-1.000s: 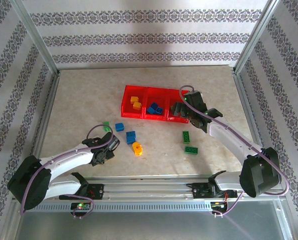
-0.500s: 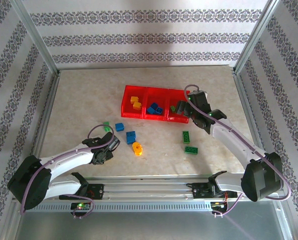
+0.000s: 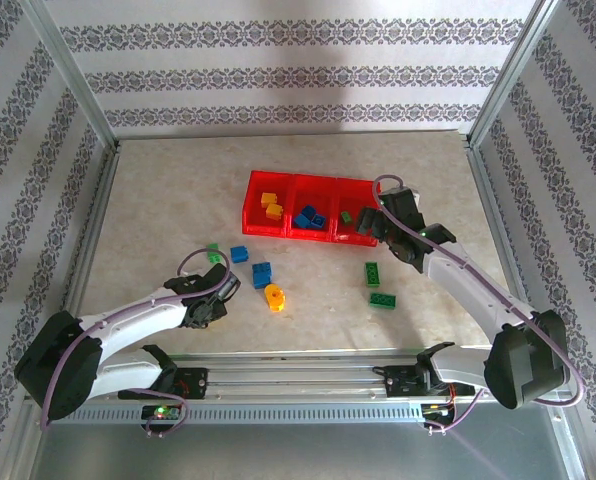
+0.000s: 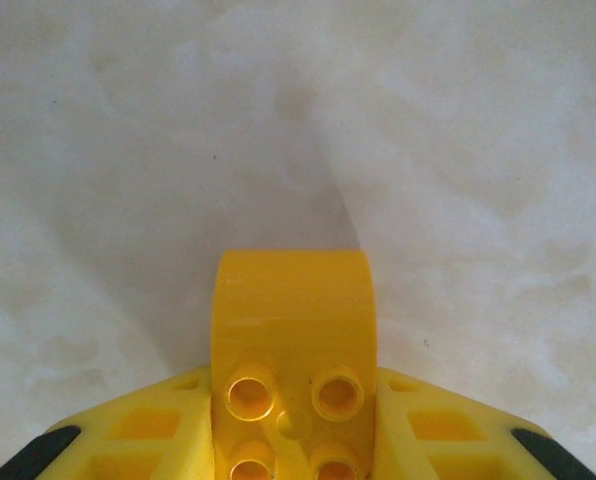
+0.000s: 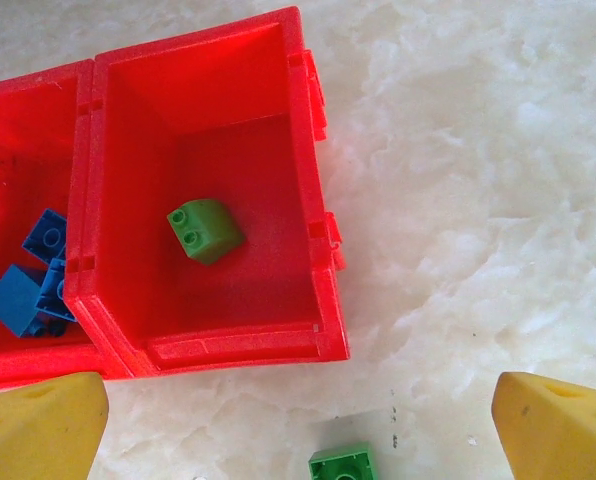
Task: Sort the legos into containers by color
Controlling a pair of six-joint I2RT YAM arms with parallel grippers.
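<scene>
Left gripper [image 4: 294, 445]: pressed together on a yellow brick [image 4: 290, 320], pinching it low over the table [image 4: 128, 150]. Right gripper [image 5: 298, 415]: spread wide, holding nothing, above the near right corner of the red tray [image 5: 208, 345].

Tray contents:
- Left compartment: yellow bricks [image 3: 270, 205].
- Middle compartment: blue bricks [image 3: 311, 216].
- Right compartment: one green brick [image 5: 204, 231].

Loose on the table: two loose blue bricks [image 3: 262, 273], three loose green bricks [image 3: 383, 299].

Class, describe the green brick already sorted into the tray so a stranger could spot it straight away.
Find the red tray in the middle of the table; its three compartments run in a row. Go to the end compartment nearest the right arm. The green brick lies there alone, while the other green bricks sit on the bare table.
</scene>
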